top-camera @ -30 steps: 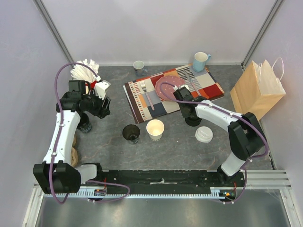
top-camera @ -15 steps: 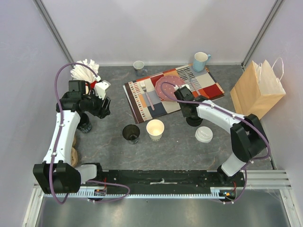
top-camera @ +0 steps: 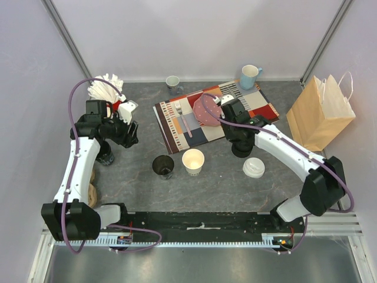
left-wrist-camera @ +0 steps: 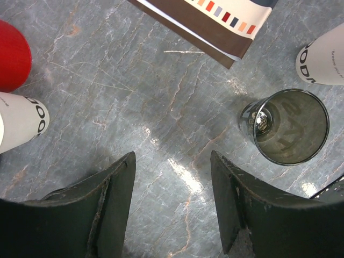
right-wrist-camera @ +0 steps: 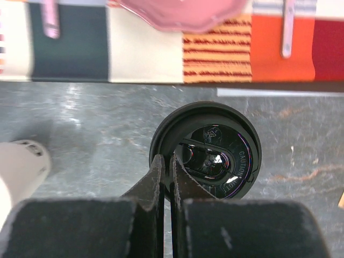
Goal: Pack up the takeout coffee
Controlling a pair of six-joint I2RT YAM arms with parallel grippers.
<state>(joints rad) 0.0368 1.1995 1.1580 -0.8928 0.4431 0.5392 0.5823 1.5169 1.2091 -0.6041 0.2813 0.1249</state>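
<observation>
1. As its jaws are sitting shut, right gripper (right-wrist-camera: 165, 161) is holding the rim of a loose black lid (right-wrist-camera: 207, 150), which is in the air in front of the placemat (right-wrist-camera: 134, 48), with loose white lids (top-camera: 254, 167) nearby.
2. Left gripper (left-wrist-camera: 172, 204) is hanging open over the table (left-wrist-camera: 161, 107) — empty.

On the grey, stone-patterned tabletop (top-camera: 141, 177) we see a patchwork placemat (top-camera: 171, 132) carrying a pink plate (top-camera: 206, 115) with a fork (top-camera: 184, 121) beside it. A blue mug (top-camera: 250, 76) stands near the mat's far right corner and a small grey mug (top-camera: 172, 82) behind its left end. A brown paper bag (top-camera: 321, 115) stands upright at the right. In front of the mat, a dark glass tumbler (top-camera: 163, 166) and a lidless cream cup (top-camera: 193, 160) sit just beside each other.
</observation>
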